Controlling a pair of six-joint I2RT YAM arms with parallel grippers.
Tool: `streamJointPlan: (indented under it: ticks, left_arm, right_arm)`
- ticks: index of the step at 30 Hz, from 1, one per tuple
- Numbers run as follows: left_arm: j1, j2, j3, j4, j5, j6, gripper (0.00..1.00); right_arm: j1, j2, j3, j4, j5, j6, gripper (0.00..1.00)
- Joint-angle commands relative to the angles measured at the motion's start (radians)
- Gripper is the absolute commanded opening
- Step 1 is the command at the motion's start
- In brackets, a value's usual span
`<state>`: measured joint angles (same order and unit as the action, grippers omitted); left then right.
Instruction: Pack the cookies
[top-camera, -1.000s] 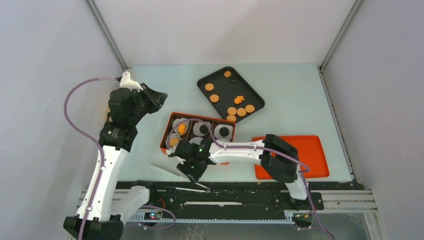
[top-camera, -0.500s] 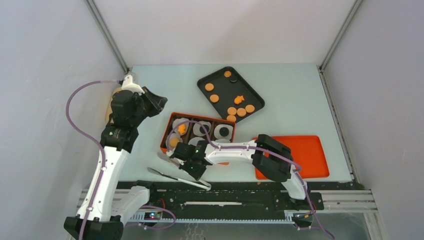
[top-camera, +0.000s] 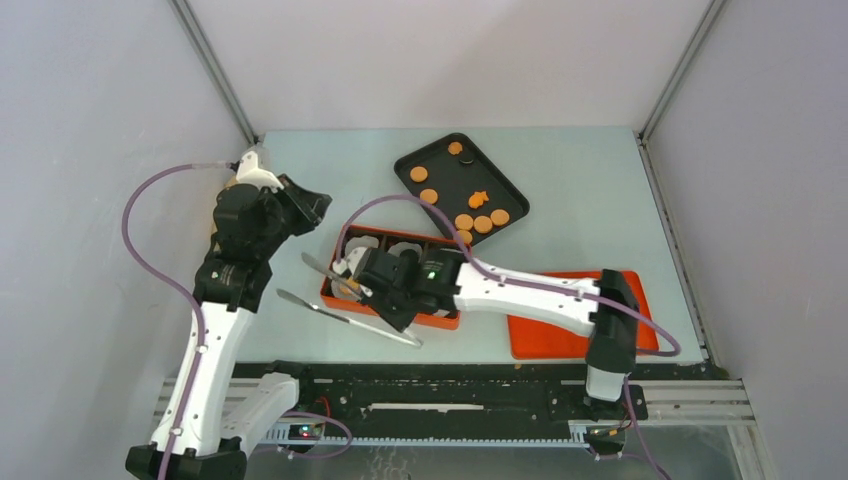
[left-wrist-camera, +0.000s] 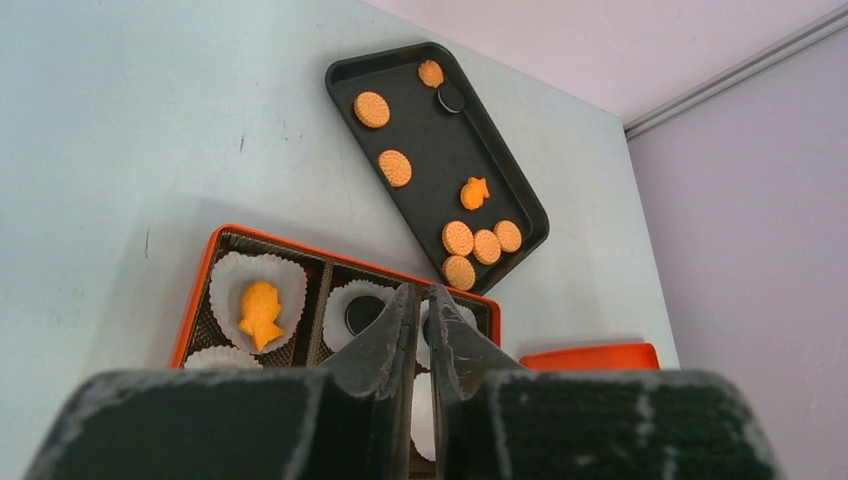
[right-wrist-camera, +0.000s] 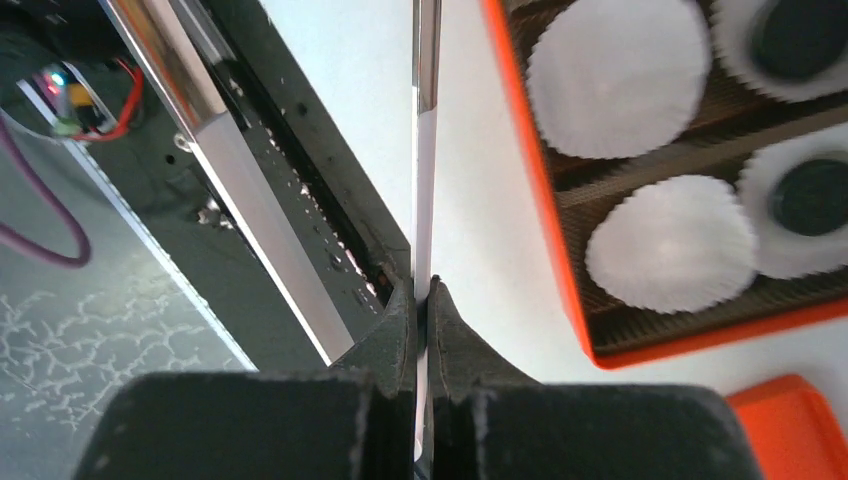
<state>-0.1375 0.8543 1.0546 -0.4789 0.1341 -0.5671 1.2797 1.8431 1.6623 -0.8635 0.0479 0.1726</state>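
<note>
— Gripping anything?
— Right gripper clamps metal tongs; left gripper is pinched shut.
— And the cookies?
— Mostly on black tray, one o'clock from orange box; several inside it.

Robot manipulation lab, closed test cell.
Pale bench walled by blank grey panels on aluminium posts; two white-and-black arms bolted to a black slotted rail, purple cables trailing, lit circuit board well behind the left hand at its arm's base; wrist camera over the right hand clamped on metal tongs; beyond the left hand, black tray of cookies on the bench.
</note>
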Motion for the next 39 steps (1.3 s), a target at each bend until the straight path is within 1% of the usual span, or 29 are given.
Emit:
streamJointPlan:
  ticks: [1, 3, 5, 8, 10, 12, 14, 17, 20, 25, 30, 34, 39]
  left_arm:
    - [0.004, -0.018, 0.088, 0.009, -0.002, 0.006, 0.14]
    - [0.004, -0.013, 0.096, 0.015, 0.007, 0.002, 0.14]
    - [0.004, -0.004, 0.104, 0.027, 0.018, -0.003, 0.14]
    - [0.004, 0.02, 0.108, 0.054, 0.031, -0.007, 0.15]
    - [0.004, 0.047, 0.111, 0.071, 0.041, -0.014, 0.15]
    - [0.002, 0.081, 0.116, 0.09, 0.056, -0.021, 0.14]
    - [0.0, 0.108, 0.122, 0.102, 0.065, -0.023, 0.13]
    - [-0.004, 0.138, 0.124, 0.118, 0.063, -0.02, 0.13]
    - [-0.004, 0.167, 0.122, 0.129, 0.062, -0.019, 0.13]
    - [-0.011, 0.216, 0.114, 0.161, 0.068, -0.024, 0.13]
    - [-0.019, 0.279, 0.14, 0.173, 0.078, -0.024, 0.12]
    - [-0.032, 0.308, 0.154, 0.182, 0.078, -0.023, 0.12]
    - [-0.046, 0.334, 0.159, 0.192, 0.076, -0.028, 0.12]
  right_arm:
    - [-0.045, -0.09, 0.08, -0.098, 0.11, 0.0, 0.0]
    - [-0.11, -0.104, 0.067, -0.121, 0.125, 0.018, 0.0]
    - [-0.197, -0.124, 0.034, -0.109, 0.134, 0.025, 0.0]
    - [-0.351, -0.149, 0.004, -0.07, 0.135, 0.011, 0.0]
    - [-0.46, -0.135, 0.022, -0.06, 0.156, 0.001, 0.0]
    - [-0.579, -0.105, 0.064, -0.068, 0.174, -0.004, 0.0]
    - [-0.657, -0.069, 0.096, -0.071, 0.193, -0.016, 0.0]
    - [-0.746, -0.007, 0.158, -0.067, 0.198, -0.056, 0.0]
    - [-0.838, 0.082, 0.23, -0.114, 0.224, -0.069, 0.0]
    - [-0.999, 0.206, 0.296, -0.143, 0.229, -0.094, 0.0]
    - [-1.133, 0.346, 0.414, -0.219, 0.235, -0.098, 0.0]
    - [-1.186, 0.412, 0.46, -0.264, 0.234, -0.123, 0.0]
    - [-1.224, 0.459, 0.465, -0.294, 0.112, -0.171, 0.0]
